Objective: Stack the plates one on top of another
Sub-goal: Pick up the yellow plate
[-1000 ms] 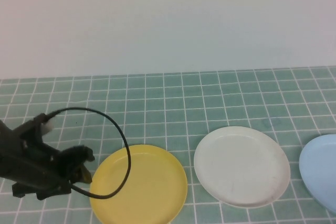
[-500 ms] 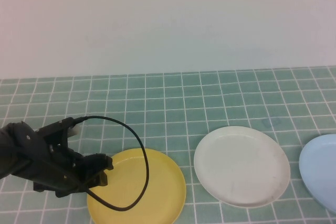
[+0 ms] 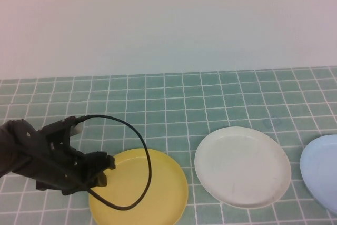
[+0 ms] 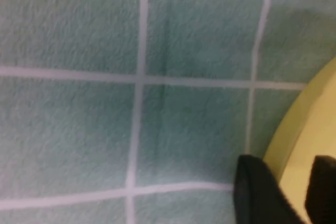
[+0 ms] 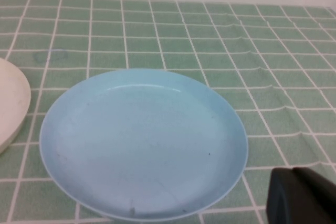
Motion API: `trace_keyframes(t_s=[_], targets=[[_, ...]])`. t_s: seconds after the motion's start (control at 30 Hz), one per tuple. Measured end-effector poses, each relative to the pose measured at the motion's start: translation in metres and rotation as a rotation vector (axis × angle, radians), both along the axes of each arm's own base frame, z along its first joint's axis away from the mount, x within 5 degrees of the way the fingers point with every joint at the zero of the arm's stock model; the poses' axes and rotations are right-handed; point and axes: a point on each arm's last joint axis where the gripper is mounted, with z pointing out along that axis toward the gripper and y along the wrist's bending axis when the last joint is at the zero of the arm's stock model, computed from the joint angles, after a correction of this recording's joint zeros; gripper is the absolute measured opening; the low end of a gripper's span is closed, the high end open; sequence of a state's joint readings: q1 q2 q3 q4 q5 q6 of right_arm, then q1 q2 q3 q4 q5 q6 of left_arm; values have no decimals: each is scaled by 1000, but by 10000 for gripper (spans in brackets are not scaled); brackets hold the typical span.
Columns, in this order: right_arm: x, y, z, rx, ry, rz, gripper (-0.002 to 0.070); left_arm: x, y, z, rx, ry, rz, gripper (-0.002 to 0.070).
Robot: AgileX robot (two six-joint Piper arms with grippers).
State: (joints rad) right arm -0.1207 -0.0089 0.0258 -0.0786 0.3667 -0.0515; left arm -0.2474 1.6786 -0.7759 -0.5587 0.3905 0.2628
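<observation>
The yellow plate (image 3: 139, 185) lay at the near edge of the table (image 3: 174, 90), toward its left side, with the white plate (image 3: 242, 166) just beside it and the blue plate (image 3: 322, 172) at the right edge. None were stacked. The left gripper (image 3: 101, 169) pinched the yellow plate's left rim, one finger (image 4: 257, 190) on each side. The right gripper (image 5: 302, 198) was pressed together, near the blue plate.

Black left claw (image 3: 101, 169) held low at the near left, fingers straddling a rim, narrowly apart. Black right claw (image 5: 302, 195) parked, fully closed.
</observation>
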Motion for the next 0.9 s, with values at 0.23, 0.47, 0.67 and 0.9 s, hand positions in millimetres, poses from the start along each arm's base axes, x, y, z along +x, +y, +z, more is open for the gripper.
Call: trace_keyframes(t_s=[0.23, 0.47, 0.67, 0.9], targets=[[0, 0, 0, 0, 0, 0, -2, 24, -11, 32, -45, -45, -50, 0], [0, 0, 0, 0, 0, 0, -2, 46, -21, 79, -72, -71, -152, 0], [0, 0, 0, 0, 0, 0, -2, 43, -18, 74, -18, 10, -187, 125], [0, 0, 0, 0, 0, 0, -2, 50, -20, 45, -3, 94, -187, 335]])
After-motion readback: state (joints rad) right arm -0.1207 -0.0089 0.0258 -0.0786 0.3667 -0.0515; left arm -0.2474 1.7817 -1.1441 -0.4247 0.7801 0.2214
